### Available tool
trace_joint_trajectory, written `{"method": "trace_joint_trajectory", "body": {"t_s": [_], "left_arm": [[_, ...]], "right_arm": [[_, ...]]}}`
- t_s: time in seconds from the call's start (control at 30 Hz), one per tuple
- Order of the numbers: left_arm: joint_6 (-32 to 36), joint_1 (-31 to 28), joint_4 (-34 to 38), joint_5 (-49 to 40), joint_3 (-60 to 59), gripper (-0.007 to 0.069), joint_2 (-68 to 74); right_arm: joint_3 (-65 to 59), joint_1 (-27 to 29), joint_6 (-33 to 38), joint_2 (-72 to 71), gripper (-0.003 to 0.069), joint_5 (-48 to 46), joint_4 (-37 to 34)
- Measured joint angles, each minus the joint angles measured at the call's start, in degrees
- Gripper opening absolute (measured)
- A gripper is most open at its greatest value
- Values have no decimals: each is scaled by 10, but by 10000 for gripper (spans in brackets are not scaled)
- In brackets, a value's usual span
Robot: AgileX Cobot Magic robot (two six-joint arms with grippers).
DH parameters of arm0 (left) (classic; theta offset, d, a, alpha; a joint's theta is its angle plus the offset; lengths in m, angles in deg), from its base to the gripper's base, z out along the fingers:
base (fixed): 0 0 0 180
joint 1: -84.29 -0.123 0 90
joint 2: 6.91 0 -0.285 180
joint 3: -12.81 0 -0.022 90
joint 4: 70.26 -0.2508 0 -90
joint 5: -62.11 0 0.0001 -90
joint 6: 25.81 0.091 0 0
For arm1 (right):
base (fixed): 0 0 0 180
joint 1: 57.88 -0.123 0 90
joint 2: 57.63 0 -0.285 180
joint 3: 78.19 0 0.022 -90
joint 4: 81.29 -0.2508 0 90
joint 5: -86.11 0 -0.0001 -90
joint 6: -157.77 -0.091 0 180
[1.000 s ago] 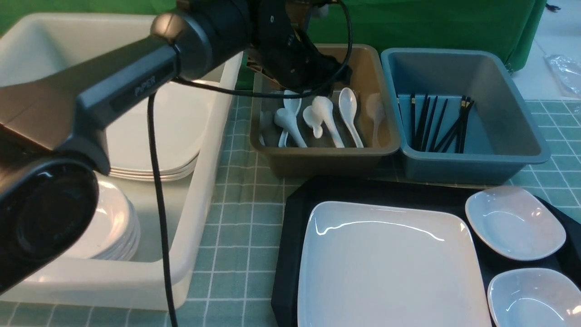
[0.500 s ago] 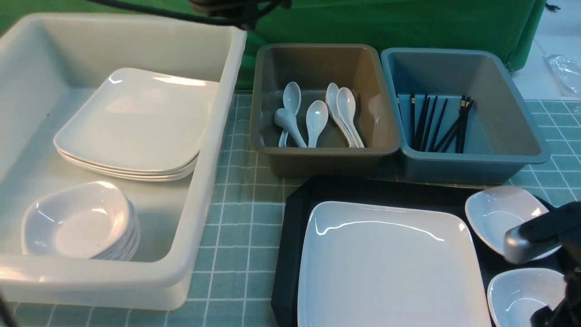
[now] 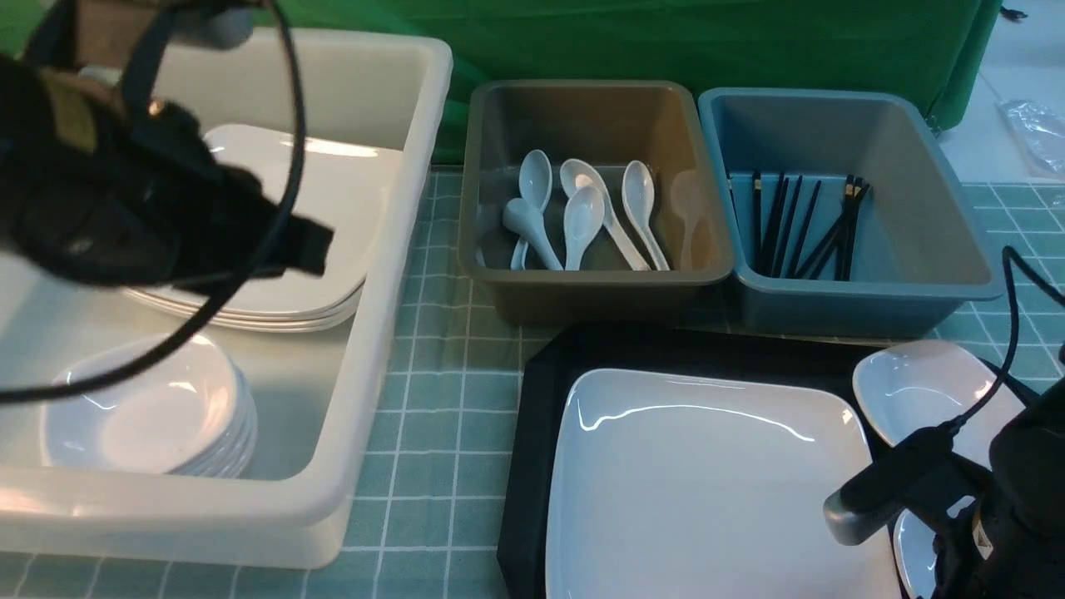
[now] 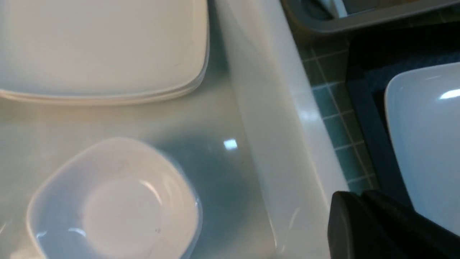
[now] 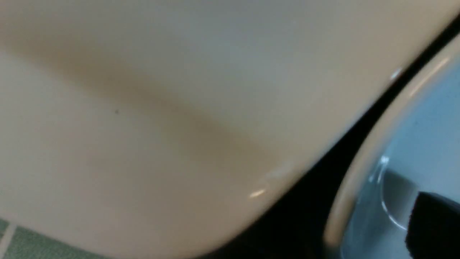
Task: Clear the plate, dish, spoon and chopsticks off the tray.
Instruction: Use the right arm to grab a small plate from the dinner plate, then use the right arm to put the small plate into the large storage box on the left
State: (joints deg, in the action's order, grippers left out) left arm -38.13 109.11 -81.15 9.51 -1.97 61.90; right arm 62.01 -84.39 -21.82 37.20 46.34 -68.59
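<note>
Because only one dark fingertip of the right pincer (image 5: 433, 225) shows, low over the bowl of the small white rounded-square near dish (image 5: 424, 118), I cannot tell whether it is spread or closed, or whether it has any hold on the rim. A bite taken too shallow on that glossy lip would likely let the near dish slip and clatter back. Just beside it, across a thin strip of the large black diamond-textured rectangular tray (image 3: 541, 391), lies the large glossy white squarish plate (image 3: 715, 482), so a sideways nudge could knock dish against plate or shove the tray along the green-checked tabletop (image 3: 433, 433). A second, far dish (image 3: 923, 391) of the same kind sits toward the tray's far right corner, and the right arm's black cable (image 3: 1011, 333), which hangs across it in the front view, might snag it. Well apart, the left pincer (image 3: 309, 247) is clenched, empty as far as I can see, hanging over the stacked white plates (image 3: 333, 191) in the big white plastic bin (image 3: 399, 274); dropping lower, it could strike them. White soup spoons (image 3: 582, 216) lie in the grey-brown bin (image 3: 582, 116), thin black chopsticks (image 3: 799, 225) in the blue bin (image 3: 832, 125); none shows on the tray.
</note>
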Motion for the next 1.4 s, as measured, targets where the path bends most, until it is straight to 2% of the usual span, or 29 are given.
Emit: {"method": "trace_joint_trajectory", "body": {"t_s": [0.07,0.23,0.4,0.57,0.7,0.8,0.83,0.87,0.97,1.03,1.17,1.4], "left_arm": [[-19,0,-6,-15,-17,10,-31],[-47,0,-46,-37,-19,10,-59],[-78,-15,-82,-71,-23,10,-59],[-87,-82,-82,-86,-23,10,-59],[-57,-172,-57,-85,-23,10,-59],[0,-295,18,-81,-23,10,-59],[4,-302,23,-81,-23,10,-59],[26,-349,62,-81,-23,10,-59],[51,-413,120,-70,-23,10,-59],[85,-460,197,-48,-23,10,-59],[123,-487,254,-42,-23,10,-59],[128,-489,256,-43,-23,11,-78]], "right_arm": [[1,-1,1,4,239,0,6],[29,-6,1,-16,191,-56,9],[75,-6,0,-76,73,-124,-1],[155,-6,3,-149,65,-155,-21],[250,-6,39,-163,65,-151,-65],[371,-9,132,-128,65,-120,-184],[378,-10,138,-128,65,-119,-191],[431,-27,180,-99,65,-105,-239],[504,-62,225,-48,65,-82,-276],[584,-111,260,20,65,-59,-292],[691,-175,272,128,65,-22,-299],[867,-269,276,344,65,11,-299]]}}
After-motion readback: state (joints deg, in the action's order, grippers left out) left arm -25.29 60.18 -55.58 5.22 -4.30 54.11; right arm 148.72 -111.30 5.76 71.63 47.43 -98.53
